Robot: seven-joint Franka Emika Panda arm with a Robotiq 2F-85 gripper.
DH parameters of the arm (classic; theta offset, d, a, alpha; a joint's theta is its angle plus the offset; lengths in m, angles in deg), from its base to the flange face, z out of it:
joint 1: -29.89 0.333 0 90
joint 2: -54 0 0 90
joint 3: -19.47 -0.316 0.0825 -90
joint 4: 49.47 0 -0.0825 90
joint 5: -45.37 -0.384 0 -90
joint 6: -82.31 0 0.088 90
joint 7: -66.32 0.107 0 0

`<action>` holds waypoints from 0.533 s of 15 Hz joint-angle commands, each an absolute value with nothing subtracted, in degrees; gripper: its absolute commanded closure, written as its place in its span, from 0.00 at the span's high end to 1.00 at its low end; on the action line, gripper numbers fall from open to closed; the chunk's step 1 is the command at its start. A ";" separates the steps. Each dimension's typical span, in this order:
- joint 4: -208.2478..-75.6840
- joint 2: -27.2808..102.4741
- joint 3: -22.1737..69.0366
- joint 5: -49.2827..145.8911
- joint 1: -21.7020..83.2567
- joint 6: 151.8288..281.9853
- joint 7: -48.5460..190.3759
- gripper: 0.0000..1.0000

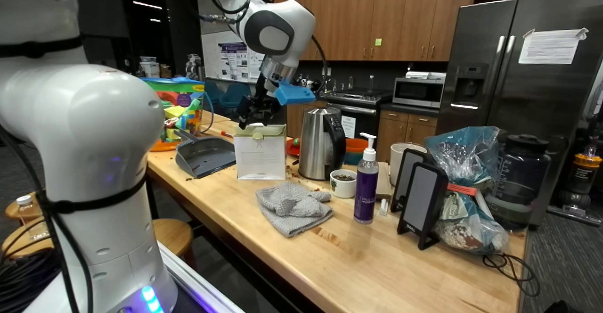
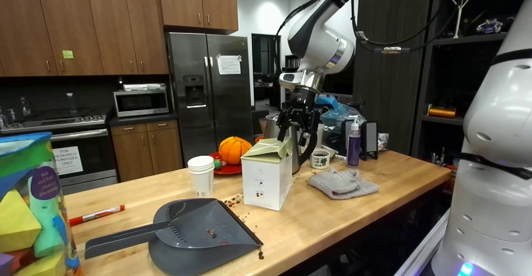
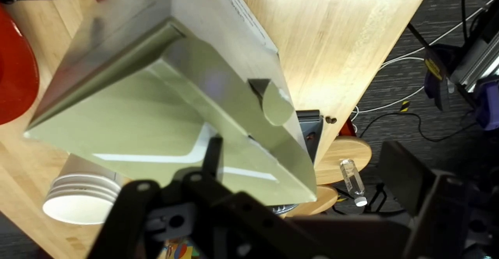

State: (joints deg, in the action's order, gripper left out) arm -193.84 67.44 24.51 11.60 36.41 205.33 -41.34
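Observation:
A white box with an olive-green lid (image 2: 266,180) stands upright on the wooden table. Its lid (image 3: 156,107) fills much of the wrist view, showing a white line on top and a rounded tab on one side. My gripper (image 2: 293,138) hangs right at the top of the box, its fingers spread apart. In the wrist view one finger (image 3: 213,153) overlaps the lid, while the opposite finger (image 3: 405,177) is off past the box's edge. Nothing is seen held between them. Whether the near finger touches the lid I cannot tell. A steel kettle (image 1: 314,143) stands close beside the box.
A grey dustpan (image 2: 203,234) with bits in it lies near the box. Stacked white cups (image 2: 201,176), a red plate (image 3: 15,68) with an orange pumpkin (image 2: 235,150), a grey cloth (image 1: 294,207), a small bowl (image 1: 343,184) and a purple bottle (image 1: 366,185) surround it.

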 commanded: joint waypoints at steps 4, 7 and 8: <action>-192.38 66.37 24.61 9.86 35.10 203.69 -43.79 1.00; -193.17 66.73 24.34 9.02 35.19 204.67 -44.41 1.00; -193.30 66.96 24.15 8.84 35.25 204.92 -44.48 1.00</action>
